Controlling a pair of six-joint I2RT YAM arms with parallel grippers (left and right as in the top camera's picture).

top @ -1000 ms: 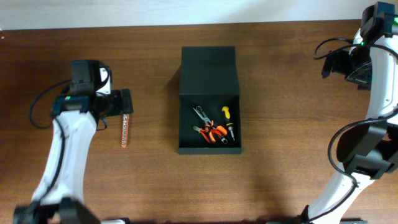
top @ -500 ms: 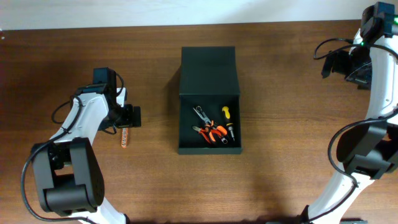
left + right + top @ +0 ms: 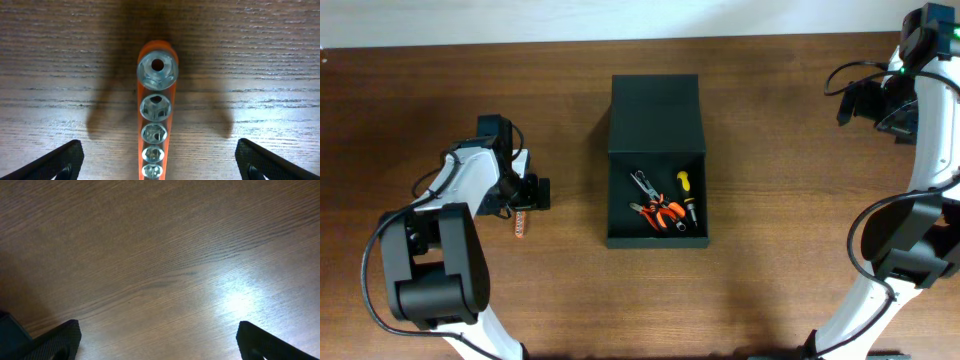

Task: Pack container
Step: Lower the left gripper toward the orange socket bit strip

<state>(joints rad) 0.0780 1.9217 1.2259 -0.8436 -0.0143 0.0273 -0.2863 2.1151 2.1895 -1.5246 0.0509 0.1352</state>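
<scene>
The container (image 3: 620,225), a dark square box, lies open at the table's centre with its flap lid (image 3: 657,110) folded back. Inside it lie orange-handled pliers (image 3: 661,212) and a yellow-handled screwdriver (image 3: 687,196). Left of the box, an orange socket rail (image 3: 521,226) lies on the wood. My left gripper (image 3: 527,193) is down at the table around the rail's far end. In the left wrist view the rail (image 3: 156,115) with its row of sockets runs between my wide-apart fingers (image 3: 60,160), untouched; the left gripper (image 3: 159,167) is open. My right gripper (image 3: 159,342) is open over bare wood.
The right arm (image 3: 920,120) stands along the right edge, its gripper (image 3: 853,100) high at the far right, away from the box. A dark corner (image 3: 7,325) shows at the lower left of the right wrist view. Brown wood surrounds the box.
The left arm has swung right and toward the near edge, and its gripper now covers the socket rail's far end. The right arm has not moved.
</scene>
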